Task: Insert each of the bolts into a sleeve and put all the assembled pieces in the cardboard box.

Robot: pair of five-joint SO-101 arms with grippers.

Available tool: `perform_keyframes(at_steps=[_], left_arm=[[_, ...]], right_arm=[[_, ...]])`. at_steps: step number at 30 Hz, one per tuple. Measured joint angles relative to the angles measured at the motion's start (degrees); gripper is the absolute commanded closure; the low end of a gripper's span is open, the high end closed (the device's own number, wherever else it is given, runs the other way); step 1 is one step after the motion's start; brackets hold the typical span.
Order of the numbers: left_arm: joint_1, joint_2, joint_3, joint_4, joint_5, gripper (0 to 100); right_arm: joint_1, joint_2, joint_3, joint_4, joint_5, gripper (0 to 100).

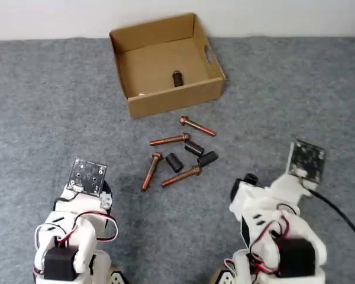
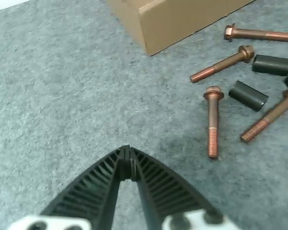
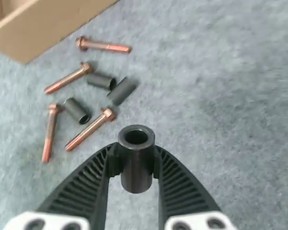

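Several copper bolts [image 1: 169,140] and three black sleeves [image 1: 193,148] lie loose in a cluster on the grey mat in front of the cardboard box [image 1: 136,41]. One dark piece [image 1: 177,78] rests inside the box. My right gripper [image 3: 136,152] is shut on a black sleeve [image 3: 136,163], held upright with its bore facing the camera, right of and nearer than the cluster [image 1: 248,179]. My left gripper [image 2: 127,154] is shut with nothing in it, over bare mat left of the bolts [image 2: 212,120]. The loose sleeves [image 3: 78,110] and bolts [image 3: 90,128] lie beyond the held sleeve.
Grey carpet-like mat [image 1: 296,94] covers the table, with open room to either side of the cluster. The box's front wall [image 2: 182,19] stands just behind the bolts. Both arm bases [image 1: 65,248] sit at the near edge.
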Motion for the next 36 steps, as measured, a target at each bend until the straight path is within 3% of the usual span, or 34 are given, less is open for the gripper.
perform_keyframes(at_steps=[5, 11, 21, 24, 29, 36], left_arm=[[0.0, 11.7, -8.4, 0.0, 0.0, 100], [1.8, 35.2, -21.8, 0.0, 2.1, 100], [14.9, 69.8, -43.4, 8.1, 2.1, 100], [15.8, 79.2, -50.4, 9.3, 2.1, 99], [16.2, 93.5, -62.4, 12.2, 2.0, 87], [16.2, 107.7, -73.0, 14.2, -0.6, 87]], right_arm=[[2.4, -5.9, 5.0, 0.0, 0.0, 99.1], [2.4, -13.5, 11.9, -0.7, 0.1, 99.1], [2.2, -19.7, 13.5, -1.0, 1.3, 99.1], [2.4, -19.2, 13.6, -1.0, 1.4, 99.1], [2.3, -19.5, 13.6, -1.0, 1.4, 99.1], [2.2, -19.5, 13.6, -1.0, 1.4, 99.1]])
